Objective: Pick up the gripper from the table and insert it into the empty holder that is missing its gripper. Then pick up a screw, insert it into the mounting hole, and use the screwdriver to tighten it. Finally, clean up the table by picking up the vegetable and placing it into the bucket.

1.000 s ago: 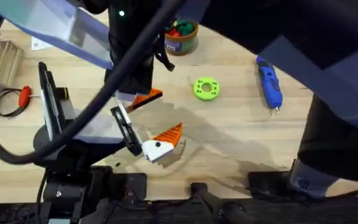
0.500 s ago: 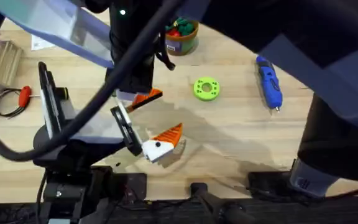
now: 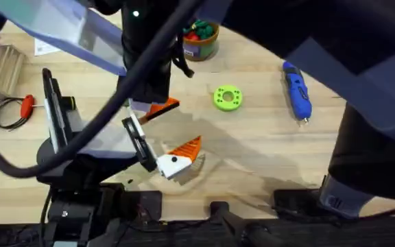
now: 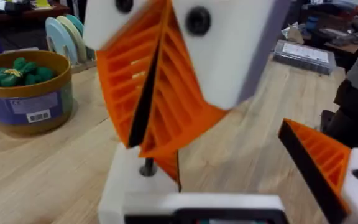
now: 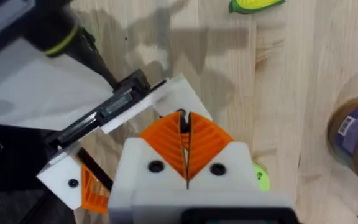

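the right arm rises close under the overhead camera as a large dark blur, hiding much of the table (image 3: 266,137); the bucket (image 3: 201,40) at the far edge is partly covered by it; the vegetable (image 5: 256,5) is cut off by the right wrist view's edge; the screw is too small to find

Even, fairly bright light from above falls on the pale wooden worktop (image 3: 266,151), with soft grey shadows spreading from the arms across its middle and no strong glare. In the overhead view the right arm (image 3: 334,62) rises close under the camera and shows large, dark and blurred, while the worktop beyond is sharper. In the left wrist view the near orange ribbed pads (image 4: 160,93) are soft and the room behind is dim and out of focus.
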